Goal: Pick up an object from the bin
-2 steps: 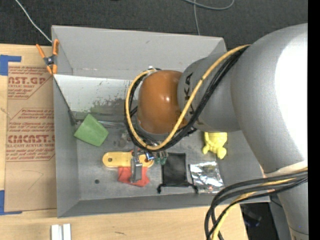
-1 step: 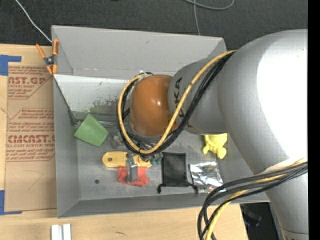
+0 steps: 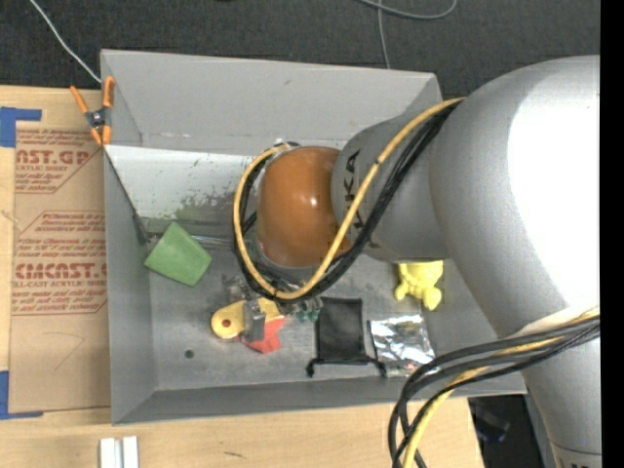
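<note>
My gripper (image 3: 261, 307) reaches down below the orange wrist cover, low over the bin's front middle. Right under it lie a yellow piece with a round hole (image 3: 228, 322) and a red piece (image 3: 264, 338), touching each other. A black pouch (image 3: 340, 331) lies just to the right of them. A green block (image 3: 177, 254) sits apart to the left, near the bin's left wall. Nothing shows as held.
A crumpled silver foil packet (image 3: 400, 341) lies at the front right beside the pouch. A yellow toy figure (image 3: 419, 283) sits behind it, partly under the arm. The big arm covers the bin's right and middle.
</note>
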### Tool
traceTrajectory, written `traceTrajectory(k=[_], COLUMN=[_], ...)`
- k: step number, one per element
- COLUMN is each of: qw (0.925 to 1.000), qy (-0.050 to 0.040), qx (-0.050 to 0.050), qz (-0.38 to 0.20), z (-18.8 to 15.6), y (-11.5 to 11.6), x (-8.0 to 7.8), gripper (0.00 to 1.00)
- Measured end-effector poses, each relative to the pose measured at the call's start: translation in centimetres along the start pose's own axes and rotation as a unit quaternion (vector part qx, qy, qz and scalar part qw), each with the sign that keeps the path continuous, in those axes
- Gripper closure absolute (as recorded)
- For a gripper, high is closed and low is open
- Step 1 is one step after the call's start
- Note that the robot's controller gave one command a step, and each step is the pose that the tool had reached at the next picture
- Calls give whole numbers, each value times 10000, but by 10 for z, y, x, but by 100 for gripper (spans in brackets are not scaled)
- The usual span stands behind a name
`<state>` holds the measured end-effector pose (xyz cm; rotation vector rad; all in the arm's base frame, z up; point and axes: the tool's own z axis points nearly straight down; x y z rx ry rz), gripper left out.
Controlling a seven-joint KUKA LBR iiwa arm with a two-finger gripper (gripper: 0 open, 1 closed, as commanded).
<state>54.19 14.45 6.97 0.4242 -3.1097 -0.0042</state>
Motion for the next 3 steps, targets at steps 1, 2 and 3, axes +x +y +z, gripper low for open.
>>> traceTrajectory(k=[1, 2, 3], qw=[10000, 10000, 10000], qy=[2, 2, 15], qx=[0, -1, -1], qz=[-3, -4, -3], z=[0, 0, -3], y=[0, 0, 0], x=[0, 0, 1], gripper=[100, 100, 100])
